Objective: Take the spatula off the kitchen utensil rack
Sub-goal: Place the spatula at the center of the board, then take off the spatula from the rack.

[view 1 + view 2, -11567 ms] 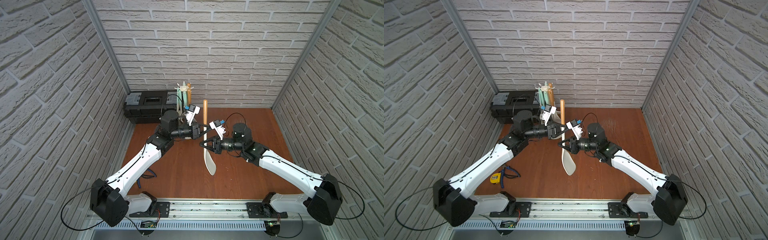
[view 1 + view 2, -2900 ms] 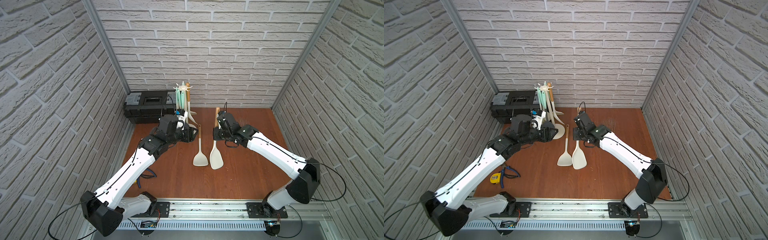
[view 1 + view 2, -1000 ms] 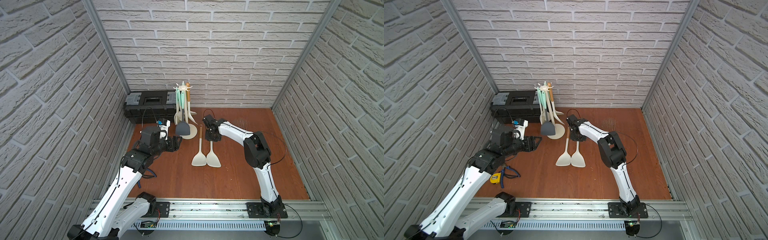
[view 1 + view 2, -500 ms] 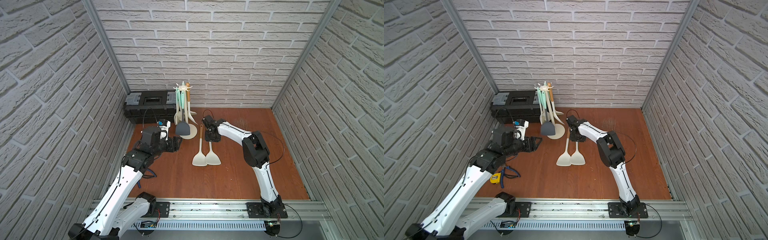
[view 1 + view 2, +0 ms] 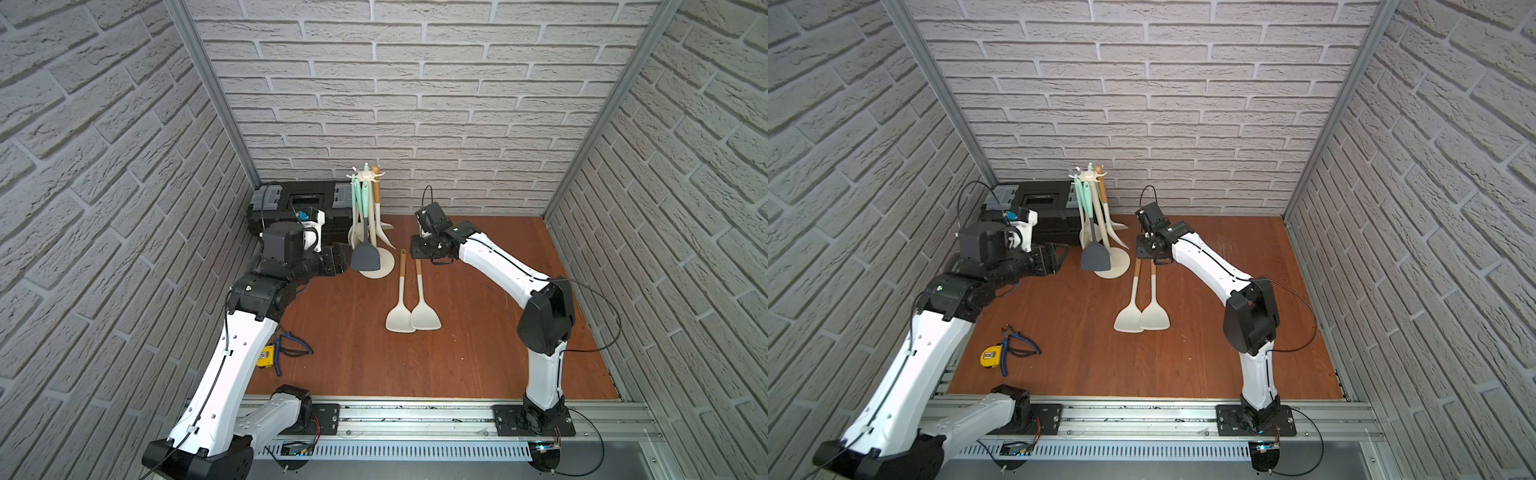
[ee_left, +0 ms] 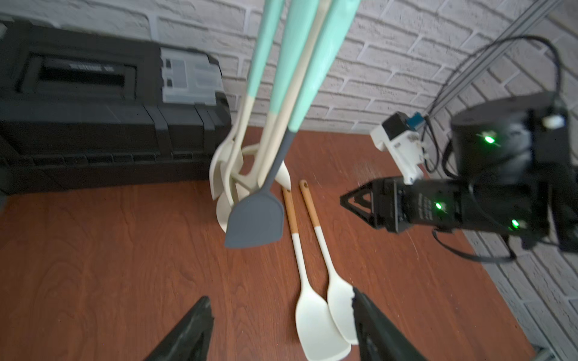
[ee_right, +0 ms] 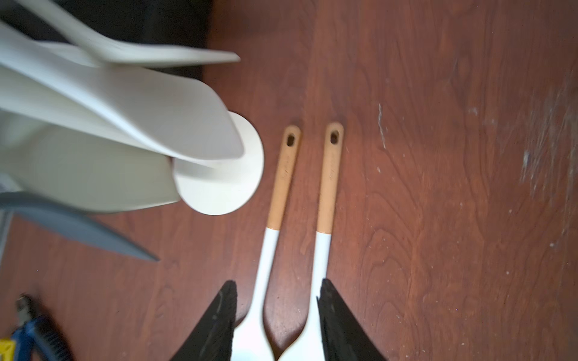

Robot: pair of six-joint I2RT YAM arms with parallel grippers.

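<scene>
Right wrist view: we find the right gripper (image 7: 277, 281) spread, empty, over two cream spatulas (image 7: 330, 175) on the table (image 7: 438, 187) beside the kitchen utensil rack (image 7: 231, 187) (a grey spatula (image 5: 365, 261) hangs there), left gripper (image 6: 280, 295) likewise spread; removal looks unfinished.

Right hand (image 7: 277, 283) has released the second spatula (image 5: 424, 318).

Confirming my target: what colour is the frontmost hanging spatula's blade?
Dark grey spatula blade, clearest in the left wrist view.
</scene>
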